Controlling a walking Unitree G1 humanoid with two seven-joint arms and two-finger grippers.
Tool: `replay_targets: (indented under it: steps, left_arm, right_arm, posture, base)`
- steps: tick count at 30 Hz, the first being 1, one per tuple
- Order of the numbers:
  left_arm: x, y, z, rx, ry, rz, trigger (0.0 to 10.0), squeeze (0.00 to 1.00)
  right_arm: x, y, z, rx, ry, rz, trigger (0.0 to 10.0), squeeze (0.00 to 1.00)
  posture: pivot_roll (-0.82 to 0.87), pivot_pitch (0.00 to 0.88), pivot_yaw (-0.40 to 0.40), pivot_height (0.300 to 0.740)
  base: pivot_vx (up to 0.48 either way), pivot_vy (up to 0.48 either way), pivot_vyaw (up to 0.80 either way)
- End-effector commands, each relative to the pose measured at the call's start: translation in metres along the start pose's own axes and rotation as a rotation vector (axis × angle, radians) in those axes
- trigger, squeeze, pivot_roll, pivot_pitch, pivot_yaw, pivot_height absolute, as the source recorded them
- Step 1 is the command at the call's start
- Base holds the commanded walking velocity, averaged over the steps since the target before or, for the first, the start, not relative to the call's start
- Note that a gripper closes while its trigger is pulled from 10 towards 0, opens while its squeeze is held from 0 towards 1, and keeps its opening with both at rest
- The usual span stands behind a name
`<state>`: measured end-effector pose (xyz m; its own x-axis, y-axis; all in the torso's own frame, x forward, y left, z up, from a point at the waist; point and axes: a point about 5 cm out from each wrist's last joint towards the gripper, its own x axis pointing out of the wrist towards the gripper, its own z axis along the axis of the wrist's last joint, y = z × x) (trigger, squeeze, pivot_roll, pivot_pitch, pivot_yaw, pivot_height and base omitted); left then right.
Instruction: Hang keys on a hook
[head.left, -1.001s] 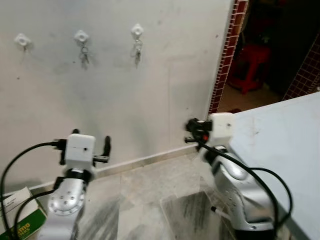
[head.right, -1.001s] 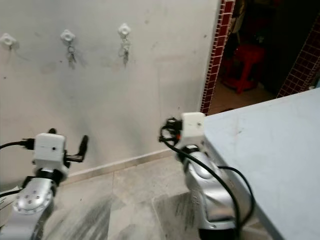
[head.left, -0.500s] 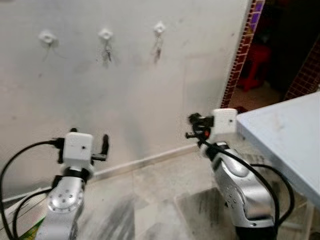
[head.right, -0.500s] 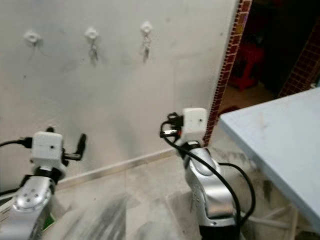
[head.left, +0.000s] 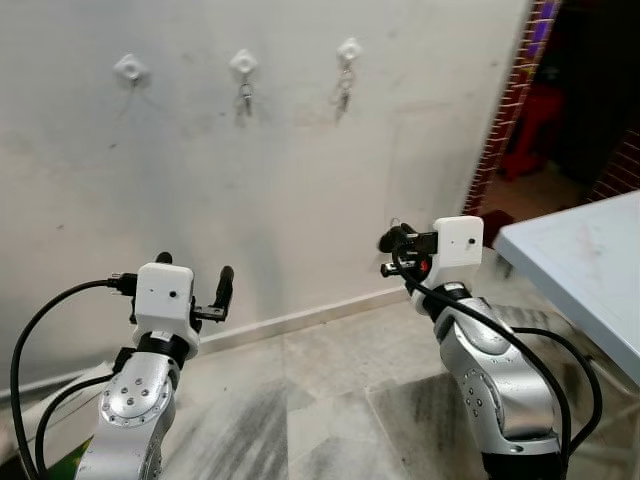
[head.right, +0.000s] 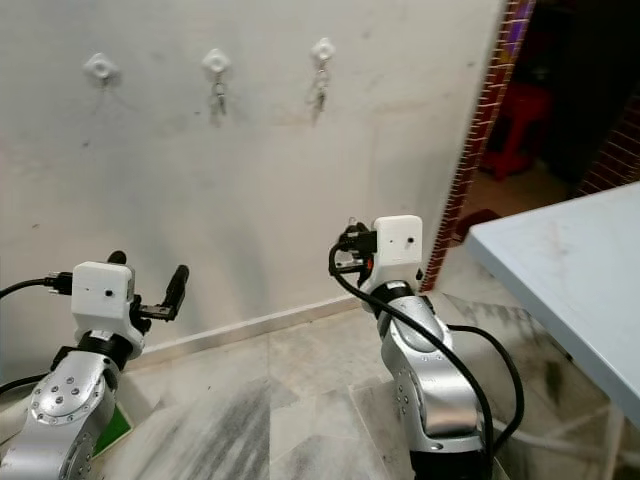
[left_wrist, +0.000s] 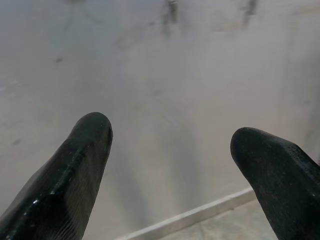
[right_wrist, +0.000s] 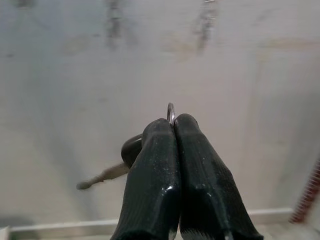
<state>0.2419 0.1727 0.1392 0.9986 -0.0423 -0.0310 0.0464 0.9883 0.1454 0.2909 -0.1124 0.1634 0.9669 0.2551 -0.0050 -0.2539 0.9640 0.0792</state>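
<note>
In the left eye view, 3 small white plastic hooks sit in a row high on the grey plaster wall (head.left: 300, 180): the left hook (head.left: 130, 68) is bare, the middle hook (head.left: 243, 63) carries a small hanging set of keys (head.left: 245, 97), and the right hook (head.left: 349, 49) carries another hanging set of keys (head.left: 343, 95). The left gripper (head.left: 192, 290) is raised at the lower left, well below the hooks, and the right gripper (head.left: 393, 252) is raised further right, near the corner of a pale blue table (head.left: 590, 270). A red-tiled doorway edge (head.left: 510, 110) borders the wall, and the floor is grey marble tile (head.left: 320, 400). The right eye view shows the same scene (shifted a little sideways). In the left wrist view, the left gripper's 2 black fingers (left_wrist: 75, 170) stand wide apart with nothing between them, facing the wall. In the right wrist view, the right gripper's fingers (right_wrist: 155, 170) are pressed together on a thin silver key ring (right_wrist: 171, 113), which sticks up between the tips, while a metal key with a dark head (right_wrist: 112, 170) juts out to one side.
</note>
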Motion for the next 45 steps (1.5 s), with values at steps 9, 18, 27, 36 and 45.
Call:
replay_targets:
  steps: [9, 18, 27, 36, 45]
  left_arm:
    - [0.0, -0.002, 0.004, -0.016, -0.013, -0.025, 10.0, 0.0]
    - [-0.001, -0.004, 0.003, -0.02, -0.004, -0.036, 10.0, 0.0]
    - [-0.001, -0.006, 0.003, -0.042, -0.004, -0.054, 10.0, 0.0]
    - [-0.002, -0.007, 0.002, -0.063, 0.003, -0.081, 10.0, 0.0]
    - [-0.004, -0.012, 0.005, -0.081, -0.012, -0.109, 10.0, 0.0]
  right_arm:
    - [0.003, 0.004, 0.003, -0.007, -0.013, 0.021, 10.0, 0.0]
    - [0.002, 0.006, 0.001, -0.005, -0.009, 0.026, 10.0, 0.0]
    - [0.002, 0.005, 0.0, 0.008, -0.005, 0.025, 10.0, 0.0]
    - [0.002, 0.005, -0.002, 0.01, 0.001, 0.032, 10.0, 0.0]
    - [0.004, 0.009, -0.002, 0.023, 0.002, 0.054, 10.0, 0.0]
  posture:
    - [0.13, 0.0, 0.025, 0.74]
    - [0.13, 0.0, 0.027, 0.74]
    - [0.13, 0.0, 0.027, 0.74]
    - [0.14, 0.0, 0.024, 0.74]
    - [0.14, 0.0, 0.022, 0.74]
  base:
    - [0.0, 0.0, 0.8]
    - [0.0, 0.0, 0.8]
    - [0.0, 0.0, 0.26]
    - [0.0, 0.0, 0.0]
    - [0.32, 0.0, 0.0]
